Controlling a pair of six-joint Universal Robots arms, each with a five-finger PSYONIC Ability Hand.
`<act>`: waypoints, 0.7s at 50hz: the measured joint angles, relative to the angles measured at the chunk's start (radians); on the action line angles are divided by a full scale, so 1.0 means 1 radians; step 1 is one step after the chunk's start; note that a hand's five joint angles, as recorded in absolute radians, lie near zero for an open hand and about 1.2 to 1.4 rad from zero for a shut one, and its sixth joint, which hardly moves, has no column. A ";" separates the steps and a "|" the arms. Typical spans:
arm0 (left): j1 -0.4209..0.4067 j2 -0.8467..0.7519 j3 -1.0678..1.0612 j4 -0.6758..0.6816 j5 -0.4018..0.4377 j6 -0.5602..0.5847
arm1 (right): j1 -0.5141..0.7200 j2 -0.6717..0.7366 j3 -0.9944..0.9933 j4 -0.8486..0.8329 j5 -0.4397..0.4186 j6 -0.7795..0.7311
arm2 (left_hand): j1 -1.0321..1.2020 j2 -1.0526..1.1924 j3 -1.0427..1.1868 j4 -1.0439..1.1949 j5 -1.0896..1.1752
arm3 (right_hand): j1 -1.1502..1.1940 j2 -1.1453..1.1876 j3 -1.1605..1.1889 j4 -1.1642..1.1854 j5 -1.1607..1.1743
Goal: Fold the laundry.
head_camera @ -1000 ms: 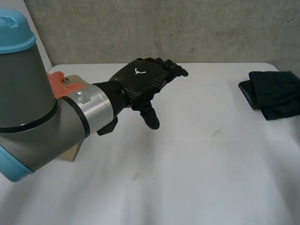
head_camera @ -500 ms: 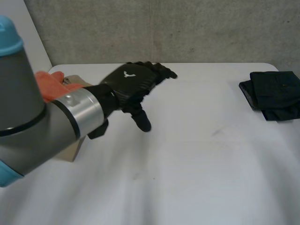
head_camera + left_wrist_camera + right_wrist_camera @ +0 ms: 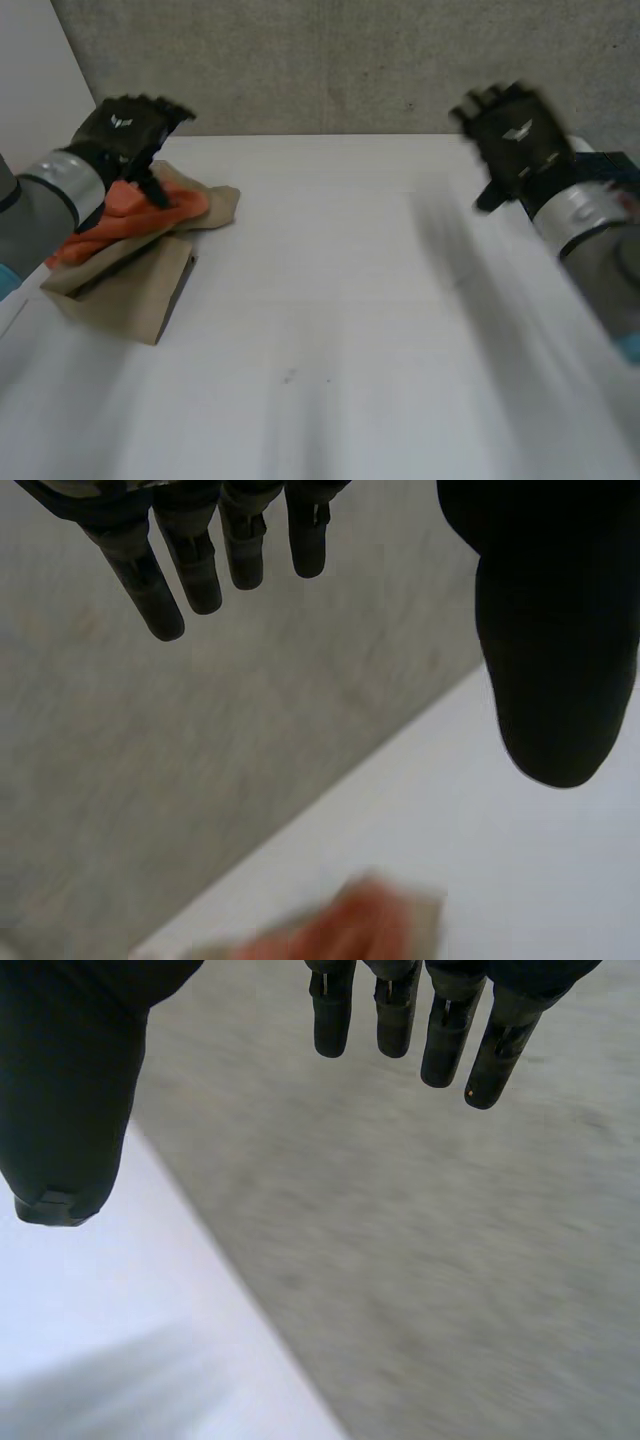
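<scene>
In the head view, one tan cloth [image 3: 135,292] lies at the left side of the white table [image 3: 340,300]. It looks like fabric, a piece of the laundry. One orange cloth [image 3: 125,218] lies bunched on top of it. The left hand [image 3: 122,132] hangs above this cloth with its fingers spread and relaxed, gripping nothing. Its thumb overlaps the orange in this view, and contact cannot be judged from here. Across the table the right hand [image 3: 515,135] is smeared by motion, held up near the far edge with its fingers loosely apart. Behind its arm a single dark cloth [image 3: 622,168] lies at the right edge, mostly hidden and cut off by the frame.

In the left wrist view, the left hand [image 3: 545,620] has straight fingers set well apart from the thumb, with nothing between them. Beyond the fingertips the orange cloth [image 3: 365,925] is a soft blur on the table, partly cut off.

In the right wrist view, the right hand [image 3: 70,1080] is likewise wide, with straight fingers and the thumb clear of them. It is empty over the table's edge, against the grey wall [image 3: 420,1260].
</scene>
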 measured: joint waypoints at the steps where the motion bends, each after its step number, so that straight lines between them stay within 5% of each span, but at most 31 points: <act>1: 0.008 -0.011 0.003 0.001 0.000 0.012 | 0.009 -0.001 0.010 0.000 -0.001 -0.002 | 0.000 0.000 0.000 0.000 0.000 | 0.000 0.000 0.000 0.000 0.000; 11: 0.130 -0.292 0.117 0.007 0.000 0.261 | 0.113 0.025 0.140 0.009 0.005 -0.051 | 0.025 0.018 0.014 0.017 0.013 | 0.000 0.000 0.000 0.000 0.000; 12: 0.133 -0.308 0.129 0.008 0.000 0.266 | 0.113 0.028 0.143 0.009 0.006 -0.052 | 0.345 0.299 0.285 0.298 0.283 | 0.000 0.000 0.000 0.000 0.000; 14: 0.135 -0.332 0.148 0.012 0.000 0.270 | 0.112 0.032 0.146 0.010 0.006 -0.053 | 0.440 0.376 0.360 0.374 0.356 | 0.000 0.000 0.000 0.000 0.000; 16: 0.137 -0.370 0.180 0.025 -0.002 0.266 | 0.105 0.043 0.151 0.010 0.010 -0.055 | 0.801 0.747 0.730 0.732 0.706 | 0.000 0.000 0.000 0.000 0.000; 20: 0.130 -0.395 0.207 0.057 -0.016 0.240 | 0.094 0.051 0.153 0.010 0.022 -0.054 | 0.925 0.976 0.957 0.976 0.914 | 0.000 0.000 0.000 0.000 0.000; 25: 0.104 -0.382 0.211 0.099 -0.064 0.217 | 0.085 0.052 0.153 0.010 0.037 -0.052 | 0.925 0.991 0.972 0.990 0.915 | 0.000 0.000 0.000 0.000 0.000; 35: -0.132 -0.069 0.174 0.316 -0.238 0.143 | 0.074 0.027 0.137 0.008 0.072 -0.045 | 0.930 0.993 0.973 0.993 0.915 | 0.000 0.000 0.000 0.000 0.000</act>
